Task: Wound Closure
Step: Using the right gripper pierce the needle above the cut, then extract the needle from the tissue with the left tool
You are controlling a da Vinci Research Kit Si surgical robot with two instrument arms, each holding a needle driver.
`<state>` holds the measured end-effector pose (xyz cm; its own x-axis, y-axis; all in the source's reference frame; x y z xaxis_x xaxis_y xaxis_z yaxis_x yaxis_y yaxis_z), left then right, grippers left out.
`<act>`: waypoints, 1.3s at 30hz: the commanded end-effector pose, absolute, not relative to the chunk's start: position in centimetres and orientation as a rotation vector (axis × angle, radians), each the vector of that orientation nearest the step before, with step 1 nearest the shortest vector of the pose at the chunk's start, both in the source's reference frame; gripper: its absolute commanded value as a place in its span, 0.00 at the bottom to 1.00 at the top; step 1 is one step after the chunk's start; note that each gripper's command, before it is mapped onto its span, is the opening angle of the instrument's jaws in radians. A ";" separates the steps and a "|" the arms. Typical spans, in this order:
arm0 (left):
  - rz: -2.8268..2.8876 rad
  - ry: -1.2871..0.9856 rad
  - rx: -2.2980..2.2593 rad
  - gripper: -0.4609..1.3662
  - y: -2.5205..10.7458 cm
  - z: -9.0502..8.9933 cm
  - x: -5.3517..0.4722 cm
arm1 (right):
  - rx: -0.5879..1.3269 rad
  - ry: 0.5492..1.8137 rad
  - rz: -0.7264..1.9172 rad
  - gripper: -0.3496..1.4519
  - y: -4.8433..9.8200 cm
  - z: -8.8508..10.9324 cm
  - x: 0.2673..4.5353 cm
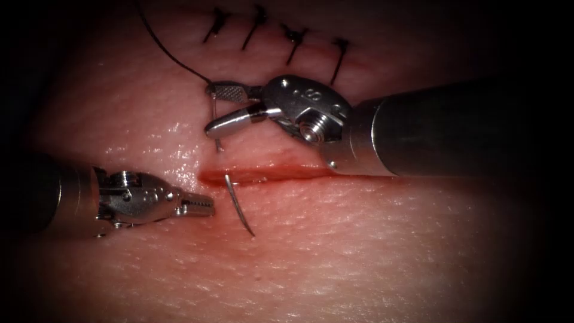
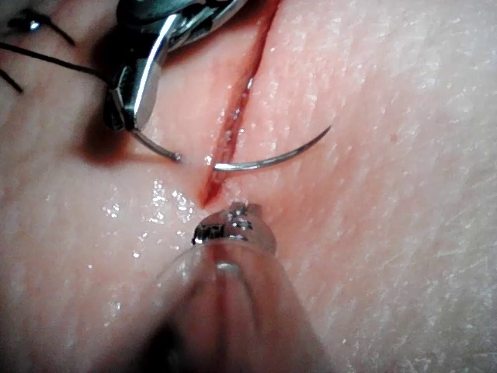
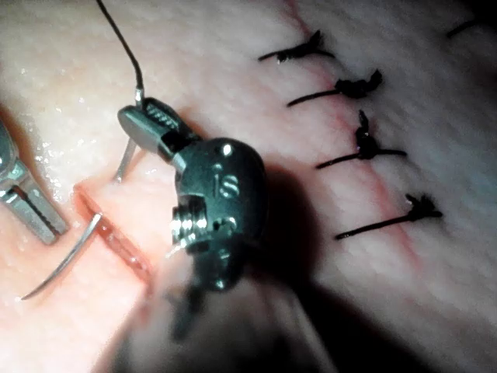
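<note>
Pale, wet tissue [image 1: 371,263] lies under both my tools, with the red cut [image 1: 263,174] as the landmark. The needle [image 1: 239,204] is in the tissue: it goes in above the cut, passes under the cut's left end, and its pointed half stands free below the cut. Its long axis crosses the cut almost squarely, tip pointing down and slightly right, away from the cut. My right tool [image 1: 214,112], above the cut, has parted jaws about the needle's tail end, where the thread [image 1: 170,55] joins; I judge them loosened, not clamped. My left tool [image 1: 203,207] sits just left of the free tip, below the cut, jaws closed on nothing. I judge this bite driven but not yet drawn out; the next move calls for a grip behind the tip, following the curve. Four tied stitches [image 1: 293,37] lie farther above the cut.
</note>
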<state>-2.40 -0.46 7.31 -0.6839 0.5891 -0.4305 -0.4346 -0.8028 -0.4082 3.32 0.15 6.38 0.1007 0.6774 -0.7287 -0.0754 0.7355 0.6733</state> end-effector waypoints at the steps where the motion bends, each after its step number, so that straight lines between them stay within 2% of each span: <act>1: 2.431 -0.370 -0.751 0.20 -0.5 7.3 -2.40 | 0.566 1.366 0.610 0.00 0.1 6.4 3.33; 7: 2.436 -0.368 -0.753 0.20 -0.5 7.3 -2.40 | 0.648 1.286 0.680 0.00 0.1 6.4 3.34; 17: 2.438 -0.370 -0.755 0.21 -0.5 7.3 -2.38 | 0.838 0.952 0.819 0.00 -0.1 6.3 3.25; 27: 2.443 -0.368 -0.757 0.21 -0.5 7.3 -2.38 | 0.950 0.892 0.815 0.00 -0.4 6.4 3.20; 32: 2.448 -0.367 -0.759 0.21 -0.5 7.3 -2.38 | 0.935 0.967 0.835 0.00 -0.4 6.4 3.21; 35: 2.448 -0.367 -0.758 0.22 -0.5 7.3 -2.38 | 0.740 1.037 0.787 0.49 -0.3 6.4 3.17; 36: 2.448 -0.367 -0.758 0.22 -0.5 7.3 -2.38 | 0.662 1.058 0.751 0.61 -0.3 6.4 3.15; 38: 2.453 -0.365 -0.761 0.22 -0.5 7.3 -2.38 | 0.505 1.087 0.688 0.73 -0.2 6.4 3.11; 39: 2.453 -0.365 -0.761 0.22 -0.5 7.3 -2.38 | 0.486 1.092 0.686 0.76 -0.2 6.4 3.10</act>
